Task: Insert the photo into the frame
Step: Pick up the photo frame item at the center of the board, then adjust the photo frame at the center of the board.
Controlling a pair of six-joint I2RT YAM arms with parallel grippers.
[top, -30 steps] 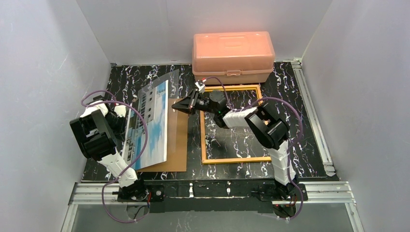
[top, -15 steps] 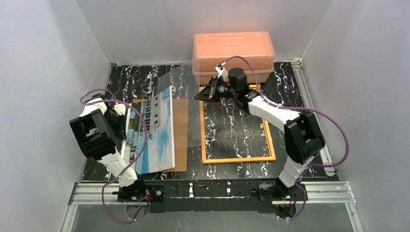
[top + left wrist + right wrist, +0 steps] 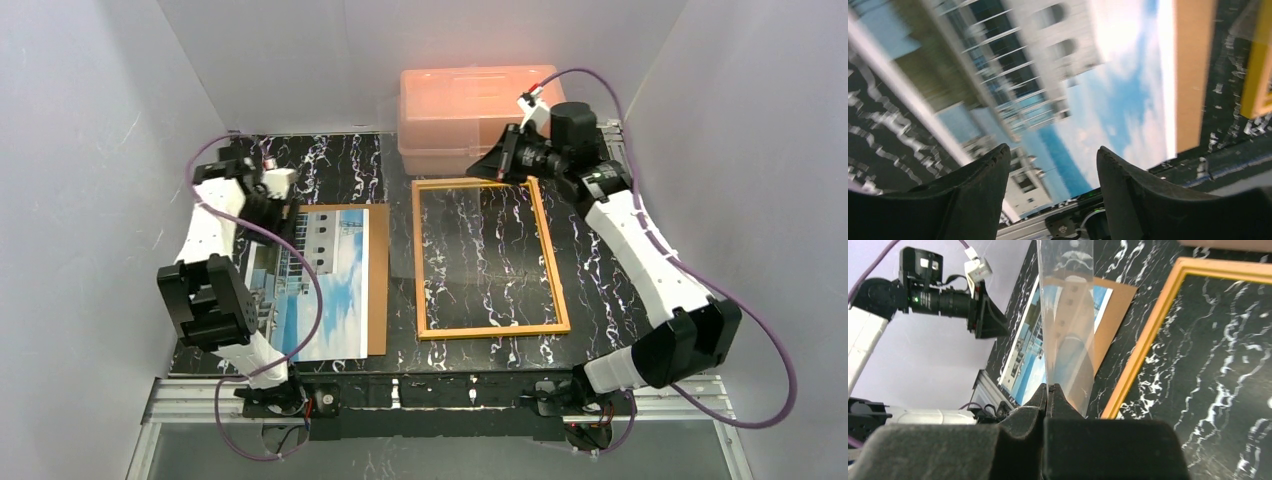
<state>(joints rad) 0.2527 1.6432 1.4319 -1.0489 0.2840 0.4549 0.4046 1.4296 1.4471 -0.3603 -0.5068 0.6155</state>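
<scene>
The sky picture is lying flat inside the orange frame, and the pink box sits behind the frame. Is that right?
Not quite. The photo lies flat on the brown board left of the frame, not inside it; the top view shows only bare table within the frame. The pink box does sit behind the frame.

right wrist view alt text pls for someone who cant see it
The right gripper is shut on the edge of a clear thin sheet that stands up from its closed jaws. Behind the sheet, a sky-and-building photo print lies on a brown backing board, with the yellow-orange rectangular frame to the right on the black marbled table.
</scene>
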